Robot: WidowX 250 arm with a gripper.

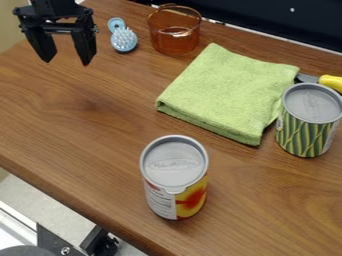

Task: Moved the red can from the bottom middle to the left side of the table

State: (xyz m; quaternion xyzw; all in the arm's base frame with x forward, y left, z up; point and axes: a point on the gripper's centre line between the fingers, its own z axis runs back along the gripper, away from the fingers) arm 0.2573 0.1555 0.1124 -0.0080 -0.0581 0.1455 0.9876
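Observation:
The black gripper (67, 61) hangs at the upper left over the table (73, 112), its two fingers spread apart and nothing between them. Far below and to the right of it stands the can (175, 177), upright near the table's front edge at the bottom middle. This can has a grey lid and a white, red and yellow label. A wide stretch of wood lies between it and the gripper.
A green folded cloth (227, 92) lies right of centre. Beside it stands a green-striped can (308, 120), with a yellow-handled tool (330, 82) behind. An amber glass cup (175, 30) and a light blue brush (123, 39) are at the back.

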